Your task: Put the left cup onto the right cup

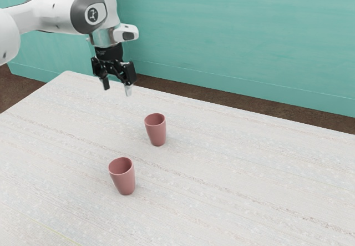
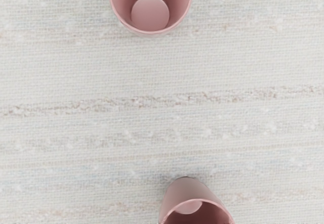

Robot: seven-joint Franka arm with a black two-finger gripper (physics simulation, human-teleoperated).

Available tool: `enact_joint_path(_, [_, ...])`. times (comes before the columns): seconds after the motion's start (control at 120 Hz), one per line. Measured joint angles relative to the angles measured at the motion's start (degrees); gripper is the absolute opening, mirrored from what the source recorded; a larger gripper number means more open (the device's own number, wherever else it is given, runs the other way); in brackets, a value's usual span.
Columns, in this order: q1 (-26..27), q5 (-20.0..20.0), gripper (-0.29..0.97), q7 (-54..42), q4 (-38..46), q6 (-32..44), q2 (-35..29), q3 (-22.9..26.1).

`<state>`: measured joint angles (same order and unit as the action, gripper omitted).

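Status: task at start, nothing done yet. Gripper [image 1: 117,89] hangs above table [image 1: 260,168], well apart from both cups. Fingers spread wide, nothing btw them.

Far cup [image 1: 156,129] and near cup [image 1: 122,175] both upright, mouths up, standing apart on table, not stacked.

Left to do, by my read: approach, grasp, lift, carry over, set on other cup, i.e. everything.

Which one is the "left" cup: can't tell from ext. view, as it depends on robot's facing.

Wrist view: two cups seen from above, insides empty. Lightly clipped cup [image 2: 150,9] loses a bit of rim at frame edge. Heavily clipped cup [image 2: 195,208] is mostly cut off. Can't match these to far/near w/ certainty.
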<state>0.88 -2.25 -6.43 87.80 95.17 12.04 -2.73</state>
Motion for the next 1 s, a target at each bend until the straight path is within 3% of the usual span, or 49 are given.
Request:
enact_joint_path(0.267, [-0.26,0.36,0.68,0.36,-0.58,-1.0,0.96,0.01])
enact_joint_path(0.658, [-2.18,0.25,0.68,0.43,-13.39,-0.66,17.64,-0.08])
enact_joint_path(1.0, [-2.56,0.23,0.68,0.48,-21.63,1.21,26.2,-0.17])
